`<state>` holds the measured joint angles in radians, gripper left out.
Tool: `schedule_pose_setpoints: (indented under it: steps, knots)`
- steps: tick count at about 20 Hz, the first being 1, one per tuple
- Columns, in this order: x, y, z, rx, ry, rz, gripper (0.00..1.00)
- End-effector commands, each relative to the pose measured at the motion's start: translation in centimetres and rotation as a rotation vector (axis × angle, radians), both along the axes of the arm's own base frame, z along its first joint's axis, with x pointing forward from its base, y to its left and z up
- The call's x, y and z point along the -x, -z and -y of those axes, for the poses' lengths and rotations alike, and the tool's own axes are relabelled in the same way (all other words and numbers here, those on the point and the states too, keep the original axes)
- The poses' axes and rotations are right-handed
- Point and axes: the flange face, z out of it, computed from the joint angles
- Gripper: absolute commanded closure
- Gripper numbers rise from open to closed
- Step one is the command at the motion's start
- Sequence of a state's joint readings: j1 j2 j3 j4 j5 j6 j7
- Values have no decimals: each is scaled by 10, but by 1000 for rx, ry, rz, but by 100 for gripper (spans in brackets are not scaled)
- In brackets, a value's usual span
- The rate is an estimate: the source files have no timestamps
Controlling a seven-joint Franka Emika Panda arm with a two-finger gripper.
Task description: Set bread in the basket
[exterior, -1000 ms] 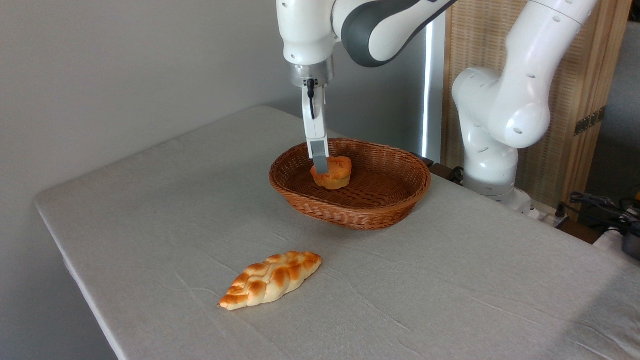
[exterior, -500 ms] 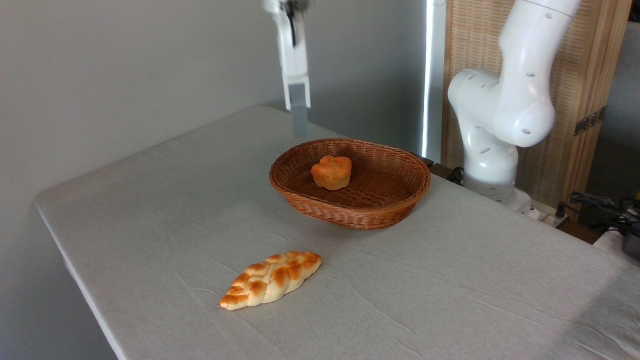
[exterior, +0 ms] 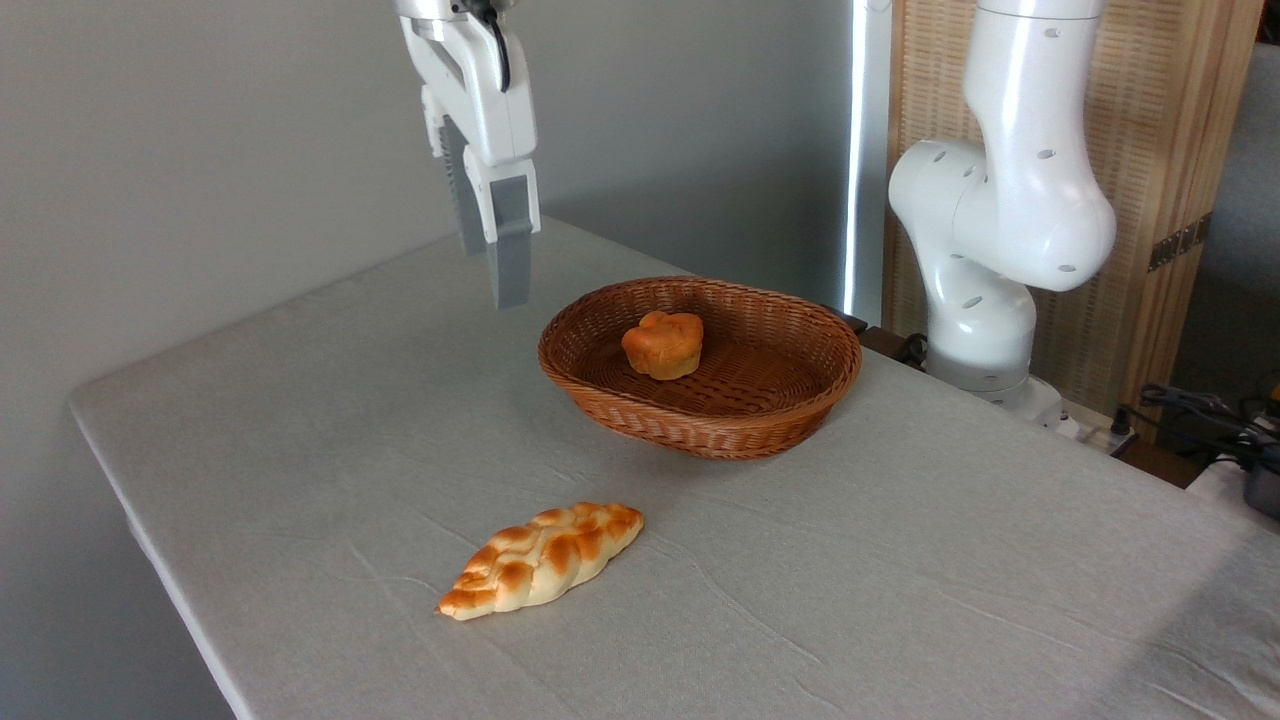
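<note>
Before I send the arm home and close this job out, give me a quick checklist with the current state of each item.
1. Bread inside the basket: ok, it sits on the basket floor, left of centre.
2. Bread free of the gripper: ok, the gripper hangs up and left of the basket, holding nothing.
3. Jaws open: ok, the two fingers are wide apart.
4. Basket on the table: ok, it rests flat, close to the back right edge.
5. Braided loaf out of the way: ok, it lies on the cloth in front, apart from the basket.
</note>
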<state>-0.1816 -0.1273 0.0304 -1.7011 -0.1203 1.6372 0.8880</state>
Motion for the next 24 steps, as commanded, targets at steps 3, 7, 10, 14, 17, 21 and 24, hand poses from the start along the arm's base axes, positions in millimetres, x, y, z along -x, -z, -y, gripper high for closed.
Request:
schedule_pose_setpoints:
  steps: [3,7,10,14,17,21,24]
  knots:
    - [-12,-16,-16,-19,-56,12,0]
    - [-22,-12,-17,-35,-130,19,0]
    - [-28,-1,-11,-39,-186,-7,0]
    - [-31,11,-8,-49,-189,-43,0]
    - [-32,13,-12,-56,-189,-55,0]
    - [-35,17,-20,-58,-201,-60,0]
    - [-37,17,-37,-55,-243,-60,0]
